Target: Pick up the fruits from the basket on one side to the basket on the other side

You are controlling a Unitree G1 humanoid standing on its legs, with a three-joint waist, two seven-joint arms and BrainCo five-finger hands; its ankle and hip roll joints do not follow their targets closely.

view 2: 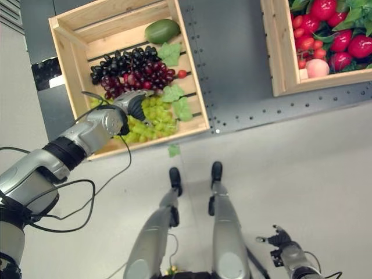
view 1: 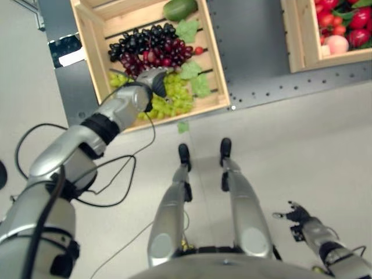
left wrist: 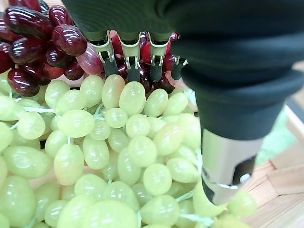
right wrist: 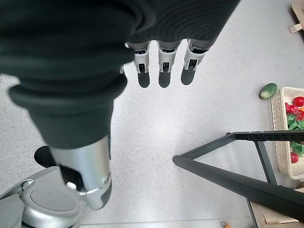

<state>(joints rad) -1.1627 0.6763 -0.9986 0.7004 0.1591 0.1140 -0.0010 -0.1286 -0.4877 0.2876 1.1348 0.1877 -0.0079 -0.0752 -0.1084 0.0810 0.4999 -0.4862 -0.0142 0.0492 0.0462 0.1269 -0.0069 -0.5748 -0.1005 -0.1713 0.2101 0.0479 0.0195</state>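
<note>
The work surface is a dark grey metal table (view 1: 256, 64) with rows of small holes along its near edge, standing on a pale speckled floor (view 1: 302, 157).

On the left of the table sits a slatted wooden crate (view 1: 99, 70). It holds a green mango (view 1: 180, 9) at the far end, a bunch of dark red grapes (view 1: 154, 49) in the middle, a bunch of green grapes (view 1: 174, 96) at the near end, and several green leaves (view 1: 195, 78). One loose leaf (view 1: 183, 126) lies on the floor just beside the crate's near edge.

The left hand (view 1: 152, 80) reaches into this crate. Its fingers (left wrist: 130, 57) are extended and only slightly bent, tips at the boundary between the red and green bunches; the thumb (left wrist: 223, 166) presses into the green grapes. No closed grip is visible.

On the right, a second wooden crate (view 1: 302, 40) holds red fruit and a peach (view 1: 337, 43).

The right hand (view 1: 296, 215) is held high above the floor, fingers (right wrist: 164, 71) straight, holding nothing.
</note>
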